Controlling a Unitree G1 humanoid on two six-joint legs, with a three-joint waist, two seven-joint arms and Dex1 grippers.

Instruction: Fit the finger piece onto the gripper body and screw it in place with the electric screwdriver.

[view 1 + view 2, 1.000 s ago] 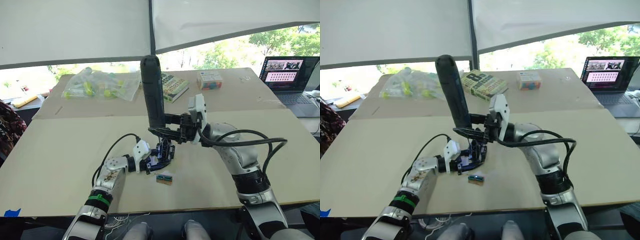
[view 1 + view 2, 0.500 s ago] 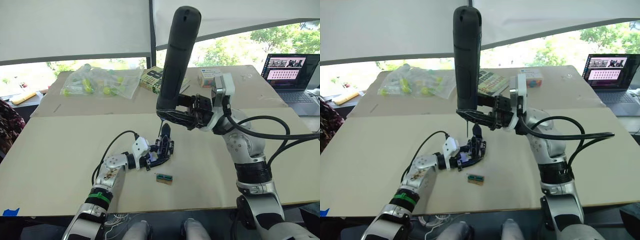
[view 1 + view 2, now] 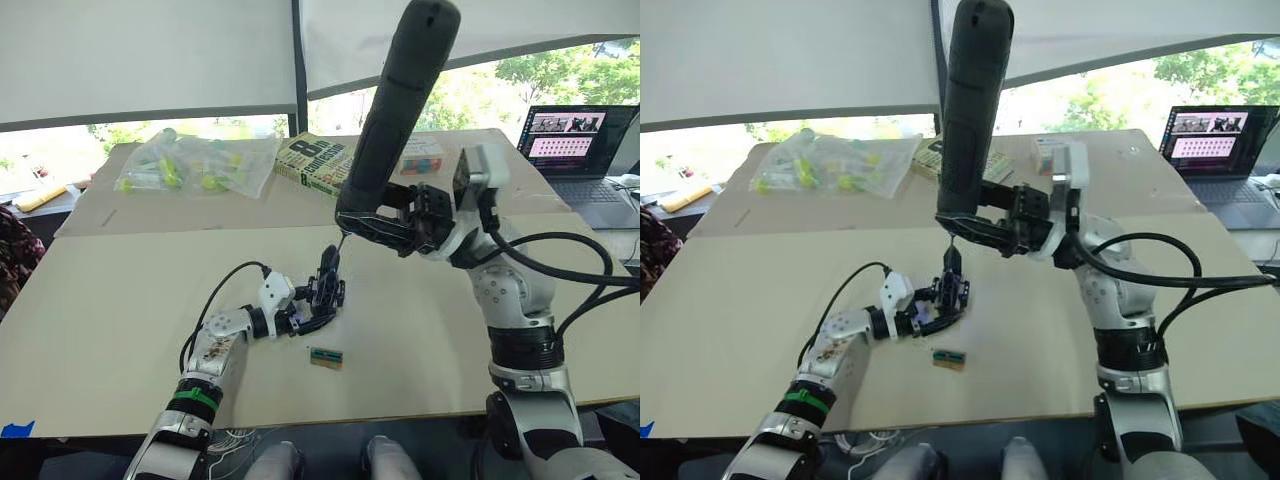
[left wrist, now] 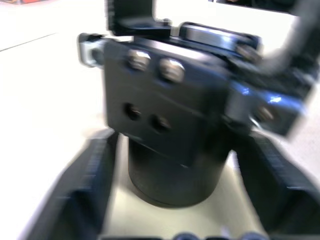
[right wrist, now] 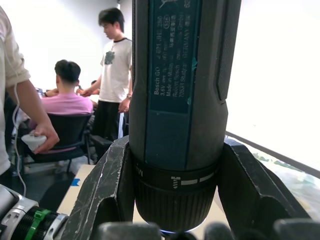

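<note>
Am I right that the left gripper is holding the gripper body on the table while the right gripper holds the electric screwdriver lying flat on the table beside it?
Not quite. The left gripper is letting go of the gripper body on the table, and the right gripper holds the electric screwdriver raised and nearly upright, bit pointing down just above the gripper body, as the right eye view shows.

The gripper body [image 3: 322,298] stands on the table [image 3: 110,300], near its middle, between the fingers of the left gripper [image 3: 312,306]. The electric screwdriver [image 3: 394,115] hangs above and right of it in the right gripper [image 3: 385,222], its rounded end tilted up to the right. A small block [image 3: 326,356] lies just in front of the gripper body. Behind are a bag [image 3: 198,165], a book [image 3: 318,162] and, far right, a laptop [image 3: 576,148].
</note>
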